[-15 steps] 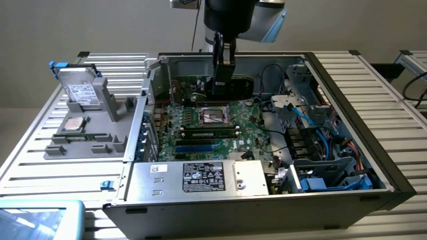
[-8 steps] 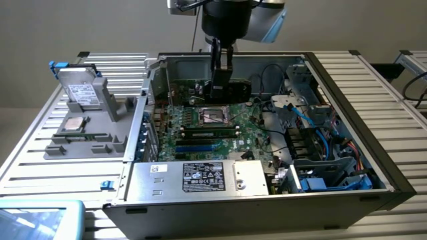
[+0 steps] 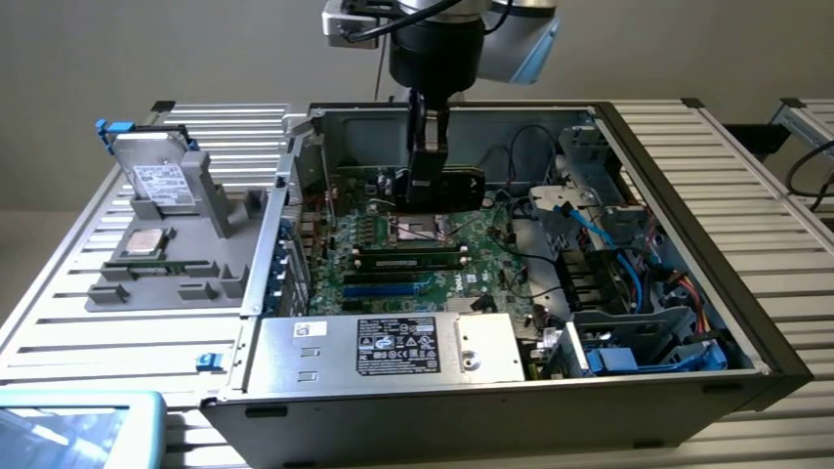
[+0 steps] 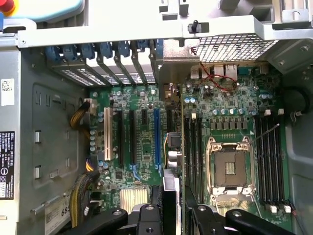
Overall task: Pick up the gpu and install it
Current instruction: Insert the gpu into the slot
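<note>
My gripper [image 3: 428,161] hangs down inside the open computer case [image 3: 729,293], shut on the gpu [image 3: 451,188]. The gpu is a flat black-faced card held upright above the green motherboard [image 3: 391,259]. In the wrist view the gpu [image 4: 174,147] shows edge-on between my fingers [image 4: 146,218], with its silver end bracket [image 4: 177,58] up against the rear slot openings. The card's edge lies just beside the blue expansion slot [image 4: 157,137], on the side toward the CPU socket [image 4: 230,169]. I cannot tell whether its lower edge touches a slot.
A grey fixture tray [image 3: 170,283] outside the case, at the exterior view's left, holds a silver hard drive [image 3: 163,181] and a CPU chip [image 3: 146,242]. The power supply [image 3: 417,347] fills the case's near side. Blue cables [image 3: 626,254] and drive cages crowd the right.
</note>
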`<action>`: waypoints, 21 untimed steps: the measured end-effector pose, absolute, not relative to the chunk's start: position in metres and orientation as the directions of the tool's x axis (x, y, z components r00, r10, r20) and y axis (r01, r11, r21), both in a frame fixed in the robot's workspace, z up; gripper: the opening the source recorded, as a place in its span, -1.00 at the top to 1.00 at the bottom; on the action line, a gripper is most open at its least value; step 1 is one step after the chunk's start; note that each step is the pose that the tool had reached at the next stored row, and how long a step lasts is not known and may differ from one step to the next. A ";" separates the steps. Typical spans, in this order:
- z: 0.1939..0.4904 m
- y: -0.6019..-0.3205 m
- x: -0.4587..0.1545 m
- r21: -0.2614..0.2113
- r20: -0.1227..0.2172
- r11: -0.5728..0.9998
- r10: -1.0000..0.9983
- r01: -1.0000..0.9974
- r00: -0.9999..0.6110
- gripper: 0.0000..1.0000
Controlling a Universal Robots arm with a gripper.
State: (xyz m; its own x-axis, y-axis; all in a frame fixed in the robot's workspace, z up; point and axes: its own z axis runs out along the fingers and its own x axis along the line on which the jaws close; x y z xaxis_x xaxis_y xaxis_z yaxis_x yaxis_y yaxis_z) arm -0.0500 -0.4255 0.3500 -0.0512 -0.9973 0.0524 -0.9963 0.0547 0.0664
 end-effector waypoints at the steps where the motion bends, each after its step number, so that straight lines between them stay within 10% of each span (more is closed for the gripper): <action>1: 0.348 -0.426 -0.051 0.066 0.052 0.055 -0.997 -0.996 -0.051 0.44; 21: 0.322 -0.439 -0.060 0.067 0.050 0.054 -0.997 -0.996 -0.051 0.44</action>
